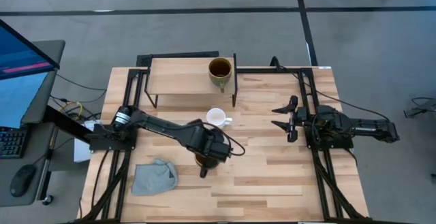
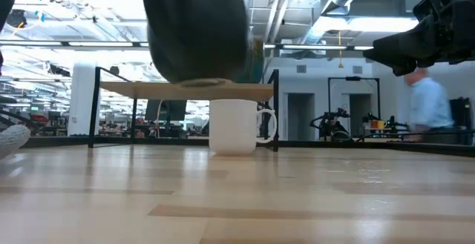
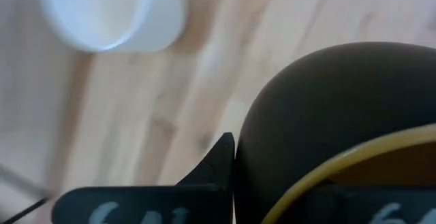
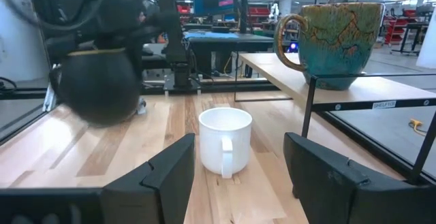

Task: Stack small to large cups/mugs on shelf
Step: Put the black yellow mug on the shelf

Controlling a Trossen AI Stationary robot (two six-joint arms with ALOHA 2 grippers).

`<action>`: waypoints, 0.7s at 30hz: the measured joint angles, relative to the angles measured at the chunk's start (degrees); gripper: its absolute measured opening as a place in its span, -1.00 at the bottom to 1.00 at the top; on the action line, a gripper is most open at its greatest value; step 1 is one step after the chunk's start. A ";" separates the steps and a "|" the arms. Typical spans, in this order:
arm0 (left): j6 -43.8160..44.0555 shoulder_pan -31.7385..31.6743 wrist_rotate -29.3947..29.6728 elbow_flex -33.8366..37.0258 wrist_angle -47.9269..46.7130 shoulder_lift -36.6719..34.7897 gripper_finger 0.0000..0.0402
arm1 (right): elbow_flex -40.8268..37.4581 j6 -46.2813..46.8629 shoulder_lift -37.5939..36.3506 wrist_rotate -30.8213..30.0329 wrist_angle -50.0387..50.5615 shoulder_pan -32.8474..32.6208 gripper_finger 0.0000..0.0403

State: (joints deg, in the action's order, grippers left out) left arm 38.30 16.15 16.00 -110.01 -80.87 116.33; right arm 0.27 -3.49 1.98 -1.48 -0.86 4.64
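Dark glaze with an orange-yellow rim marked the mug [image 3: 340,129] that the left gripper [image 1: 208,157] held, its fingers clamped together on the rim. In the low view this dark mug [image 2: 194,29] hung clear of the tabletop [image 2: 237,199], its underside above the board. From above, the left gripper sat over the middle of the table, just in front of the small white mug [image 1: 216,118], with the dark mug almost hidden beneath it.

That white mug [image 4: 225,141] stood upright on the tabletop, close before the shelf [image 1: 180,76], its handle turned toward the right arm's side. On the shelf, near its right end, the olive-tan mug [image 1: 220,72] stood upright with its brown inside showing; the right wrist view showed it [image 4: 334,40] as a crackled greenish glaze, its handle jutting toward the shelf's edge.

Right of the white mug and well apart from it, the right gripper [image 1: 284,119] waited above the table with its fingers [image 4: 170,176] spread wide, nothing between them. A grey-blue cloth [image 1: 154,177] lay crumpled near the table's front left.
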 joint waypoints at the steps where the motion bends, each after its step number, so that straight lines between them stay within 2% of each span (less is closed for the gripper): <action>1: 0.28 -0.30 0.54 -1.03 -2.20 -0.04 -0.94 | 0.00 0.00 0.00 0.00 0.00 0.00 0.21; 6: 0.34 -2.01 2.64 -5.54 -9.76 -0.33 -0.94 | -0.02 0.00 0.00 0.02 0.00 0.01 0.21; 21: -7.50 -12.27 5.63 -5.91 -9.21 -12.48 -0.94 | 0.00 0.43 0.00 0.11 0.02 0.01 0.21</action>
State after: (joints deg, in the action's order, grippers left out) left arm 30.80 3.87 21.63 -115.92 -90.08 103.86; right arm 0.27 -3.05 1.98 -1.36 -0.84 4.65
